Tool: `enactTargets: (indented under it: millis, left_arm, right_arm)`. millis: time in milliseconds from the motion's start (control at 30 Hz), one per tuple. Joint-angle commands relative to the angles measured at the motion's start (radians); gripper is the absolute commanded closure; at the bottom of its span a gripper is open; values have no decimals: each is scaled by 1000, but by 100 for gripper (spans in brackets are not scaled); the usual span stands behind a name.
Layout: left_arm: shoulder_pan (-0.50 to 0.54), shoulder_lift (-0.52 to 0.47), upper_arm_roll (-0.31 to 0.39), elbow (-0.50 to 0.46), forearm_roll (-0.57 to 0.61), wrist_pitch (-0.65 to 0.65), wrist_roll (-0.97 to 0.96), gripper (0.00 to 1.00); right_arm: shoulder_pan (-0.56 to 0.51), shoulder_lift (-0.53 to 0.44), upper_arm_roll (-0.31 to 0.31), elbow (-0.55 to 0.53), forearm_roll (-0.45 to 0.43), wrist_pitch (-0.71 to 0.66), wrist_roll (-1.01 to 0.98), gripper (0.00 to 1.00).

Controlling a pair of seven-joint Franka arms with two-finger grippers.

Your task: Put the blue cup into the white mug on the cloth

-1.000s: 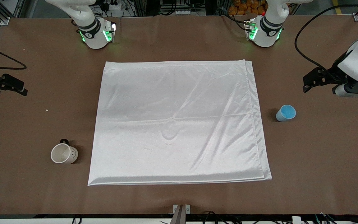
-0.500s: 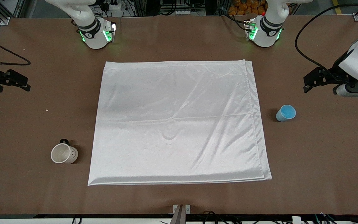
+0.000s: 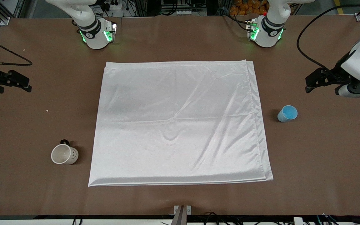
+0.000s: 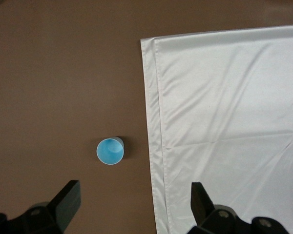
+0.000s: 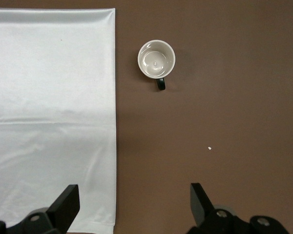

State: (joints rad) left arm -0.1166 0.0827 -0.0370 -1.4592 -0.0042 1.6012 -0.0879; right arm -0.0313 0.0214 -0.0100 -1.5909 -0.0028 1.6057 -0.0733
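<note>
Front view, catalogued from the right arm's end of the table to the left arm's.

Right gripper [image 3: 19, 85]: hangs over bare tabletop at the right arm's end, fingers spread wide with nothing between them.

White mug [image 3: 64, 154]: cream-white, small black handle, dark dots on its side. Upright on the bare table [image 3: 180, 200], just beside the cloth's corner nearest the front camera, not on it. Pale inside empty in the right wrist view [image 5: 156, 59]. Judged rigid, glazed, moderately heavy and breakable; a pinch across the rim wall should hold better than one on the small handle.

Cloth [image 3: 180, 122]: large shiny white sheet, folded double, faint creases, nothing on it. Judged soft and slippery, likely to slide under a dragged cup.

Blue cup [image 3: 287, 113]: light blue, handleless, tapered. Upright on bare table near the cloth's edge toward the left arm's end. Judged light, thin-walled and easily tipped; take it across the rim from above.

Left gripper [image 3: 322, 83]: over bare table, fingers parted and unloaded; the cup [image 4: 110, 151] lies between its fingertips in the left wrist view.
</note>
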Motion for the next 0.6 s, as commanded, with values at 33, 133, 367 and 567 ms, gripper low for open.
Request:
enactTargets:
  millis: [33,133,367,567]
  left_arm:
    - [3,-12,-4,-36,12,9,4,0]
    - [3,-18,-4,-64,12,26,4,0]
    - [3,-43,-4,-196,12,107,4,0]
    - [5,-75,-3,-315,12,195,4,0]
  right_arm:
    - [-1,-35,4,-37,-14,8,-8,0]
    - [-1,-34,4,-37,-14,7,-10,0]
    - [-4,-24,2,-44,-17,5,-17,0]
    - [-7,-20,4,-147,-11,89,-14,0]
